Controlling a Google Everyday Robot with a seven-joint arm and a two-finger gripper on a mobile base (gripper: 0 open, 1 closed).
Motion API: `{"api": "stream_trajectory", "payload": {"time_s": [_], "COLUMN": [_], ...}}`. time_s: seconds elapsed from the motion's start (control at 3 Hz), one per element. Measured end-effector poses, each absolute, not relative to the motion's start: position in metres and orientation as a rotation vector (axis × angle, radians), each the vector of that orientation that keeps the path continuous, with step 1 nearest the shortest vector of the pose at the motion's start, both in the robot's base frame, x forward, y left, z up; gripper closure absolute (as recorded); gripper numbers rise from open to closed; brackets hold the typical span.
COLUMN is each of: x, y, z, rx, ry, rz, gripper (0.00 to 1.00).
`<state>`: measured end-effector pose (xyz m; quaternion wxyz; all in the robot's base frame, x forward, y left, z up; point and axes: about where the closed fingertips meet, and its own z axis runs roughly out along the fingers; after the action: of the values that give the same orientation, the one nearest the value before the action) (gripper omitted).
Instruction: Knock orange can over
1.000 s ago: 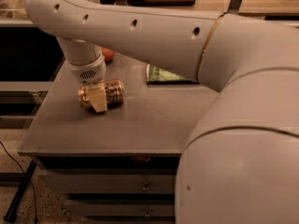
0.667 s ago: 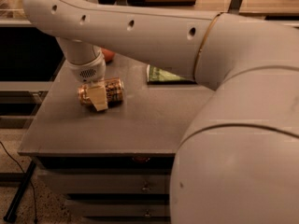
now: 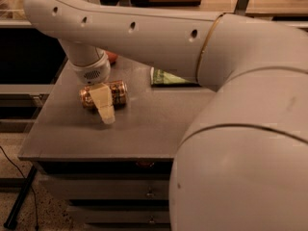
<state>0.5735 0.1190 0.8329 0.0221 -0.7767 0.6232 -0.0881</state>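
The orange can point(image 3: 118, 93) lies on its side on the grey table point(image 3: 144, 129), at the left middle, its long axis running left to right. My gripper point(image 3: 106, 110) hangs from the white wrist point(image 3: 90, 71) directly over and in front of the can, and covers the can's middle. The can's two ends show on either side of the gripper.
A round orange-red fruit point(image 3: 111, 57) sits behind the wrist near the table's back edge. A green packet point(image 3: 166, 77) lies at the back middle. My large white arm point(image 3: 240, 129) fills the right side. Drawers point(image 3: 110, 189) are under the table.
The gripper has opened wider, its near finger reaching lower in view across the can. The can stays lying on its side in the same place.
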Motion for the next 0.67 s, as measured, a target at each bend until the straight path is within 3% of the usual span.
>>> {"api": "stream_trajectory", "payload": {"time_s": [0.67], "x": [0.587], "y": [0.107], "z": [0.844], "rx": [-2.356], "ry": [1.908], "rz": [-0.273], "gripper": [0.0]}}
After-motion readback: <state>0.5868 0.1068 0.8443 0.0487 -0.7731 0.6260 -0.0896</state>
